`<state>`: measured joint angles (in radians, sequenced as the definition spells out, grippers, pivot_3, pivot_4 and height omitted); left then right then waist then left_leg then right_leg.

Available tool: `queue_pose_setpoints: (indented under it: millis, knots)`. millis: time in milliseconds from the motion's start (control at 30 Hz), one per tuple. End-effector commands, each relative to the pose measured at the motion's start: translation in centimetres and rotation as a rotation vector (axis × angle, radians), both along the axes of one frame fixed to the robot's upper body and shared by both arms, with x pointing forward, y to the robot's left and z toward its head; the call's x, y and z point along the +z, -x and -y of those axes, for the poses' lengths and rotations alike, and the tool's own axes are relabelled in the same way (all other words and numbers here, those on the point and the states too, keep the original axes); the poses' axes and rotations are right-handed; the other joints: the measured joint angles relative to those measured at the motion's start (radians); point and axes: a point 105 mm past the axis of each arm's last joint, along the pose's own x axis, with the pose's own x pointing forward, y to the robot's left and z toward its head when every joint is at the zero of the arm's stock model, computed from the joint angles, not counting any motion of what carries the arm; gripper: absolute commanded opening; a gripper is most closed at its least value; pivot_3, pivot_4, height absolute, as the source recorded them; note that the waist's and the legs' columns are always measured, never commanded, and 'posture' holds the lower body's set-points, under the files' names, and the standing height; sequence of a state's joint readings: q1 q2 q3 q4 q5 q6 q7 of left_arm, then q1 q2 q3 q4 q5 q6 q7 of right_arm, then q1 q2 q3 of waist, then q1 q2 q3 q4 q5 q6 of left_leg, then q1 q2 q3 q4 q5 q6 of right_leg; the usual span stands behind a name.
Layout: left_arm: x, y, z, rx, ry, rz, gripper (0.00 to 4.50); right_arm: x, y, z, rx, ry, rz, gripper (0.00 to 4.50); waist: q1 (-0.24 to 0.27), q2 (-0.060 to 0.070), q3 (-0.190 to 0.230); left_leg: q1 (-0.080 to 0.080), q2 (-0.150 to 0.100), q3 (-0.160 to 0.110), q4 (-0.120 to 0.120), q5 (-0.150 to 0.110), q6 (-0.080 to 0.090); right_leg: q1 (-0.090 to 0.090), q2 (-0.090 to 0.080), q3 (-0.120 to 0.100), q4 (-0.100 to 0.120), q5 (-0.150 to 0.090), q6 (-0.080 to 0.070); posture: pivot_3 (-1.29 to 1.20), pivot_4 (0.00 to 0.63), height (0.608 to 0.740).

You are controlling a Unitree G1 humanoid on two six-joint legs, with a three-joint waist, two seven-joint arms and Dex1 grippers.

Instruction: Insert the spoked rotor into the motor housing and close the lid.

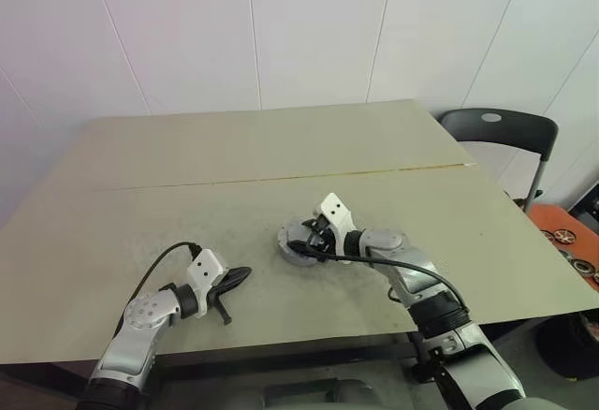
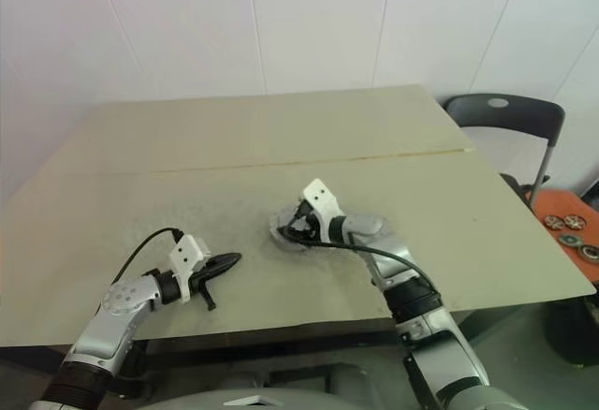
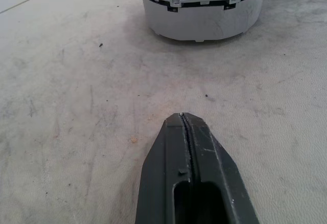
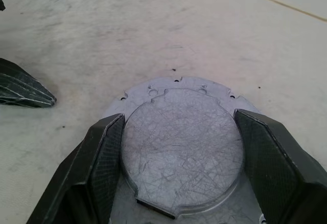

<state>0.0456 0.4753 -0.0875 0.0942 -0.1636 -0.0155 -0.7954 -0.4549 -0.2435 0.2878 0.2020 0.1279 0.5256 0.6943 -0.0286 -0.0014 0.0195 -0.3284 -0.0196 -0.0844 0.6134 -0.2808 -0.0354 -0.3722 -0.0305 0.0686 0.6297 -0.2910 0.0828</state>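
Near table [image 1: 234,157] centre, slightly toward the near edge: motor housing [image 3: 204,9], round and silvery-grey, lid [image 4: 181,147] lying flat on top of it. Right gripper [image 4: 181,152] spread wide, one black finger [image 4: 104,157] at 7 o'clock of the lid, the other at 1 o'clock, both against its rim; a firm grip cannot be told. Left gripper [image 3: 191,168] pressed fully shut, holding nothing, resting low over the table at 8 o'clock from the housing, well apart, tip aimed toward it. Bare tabletop all round from 10 to 2 o'clock. Black chair [image 1: 501,134] past the table's far right corner.
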Motion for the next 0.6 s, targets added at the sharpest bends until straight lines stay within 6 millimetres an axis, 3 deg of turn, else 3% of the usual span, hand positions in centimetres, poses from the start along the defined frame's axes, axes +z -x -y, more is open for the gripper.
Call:
queue_pose_setpoints:
  millis: [33, 600]
  knots:
    - [0.15, -0.12, 0.05, -0.003, -0.007, 0.009, 0.00, -3.19, -0.35, 1.94, -0.111, 0.113, -0.077, 3.05, -0.007, 0.001, 0.003, 0.000, 0.000, 0.000, 0.000, 0.000, 0.000, 0.000, 0.000, 0.000, 0.000, 0.000, 0.000, 0.00, 0.000, 0.740]
    - [0.19, -0.01, 0.31, -0.007, -0.010, 0.004, 0.00, -3.13, -0.76, 1.86, -0.160, 0.064, -0.120, 3.05, -0.017, 0.004, 0.012, -0.010, 0.000, 0.000, 0.000, 0.000, 0.000, -0.001, -0.002, -0.002, -0.006, 0.000, 0.000, 0.00, 0.000, 0.740]
